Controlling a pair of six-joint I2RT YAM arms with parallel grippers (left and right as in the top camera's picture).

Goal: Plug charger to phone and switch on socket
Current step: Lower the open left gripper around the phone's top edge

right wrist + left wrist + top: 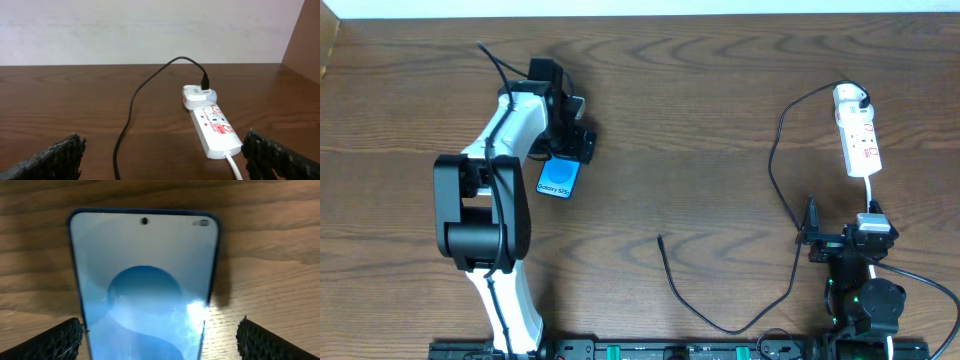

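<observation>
Dark wood counter fills the overhead view. The phone [559, 179] lies flat at far left, a slim slab with a bright blue screen, partly under the left gripper [563, 152]. The white-and-black left arm reaches from the near edge out to it. At far right lies the socket [857, 135], a narrow white strip with red markings. The charger [771, 160] runs from its far end in a long black loop. Its free tip rests on bare wood near the middle, well apart from the phone. The right gripper [842, 228] sits just near of the socket, with its arm folded low at the near edge.

Left wrist view: the phone's screen shows a darker blue circle. The gripper is spread wide and straddles the phone, holding nothing. One finger [55, 342] is just beside the phone's edge and the other is clear of it.

Right wrist view: the gripper is wide and empty, aimed at the socket. The charger rises from a white plug block [199, 95] at the socket's far end.
</observation>
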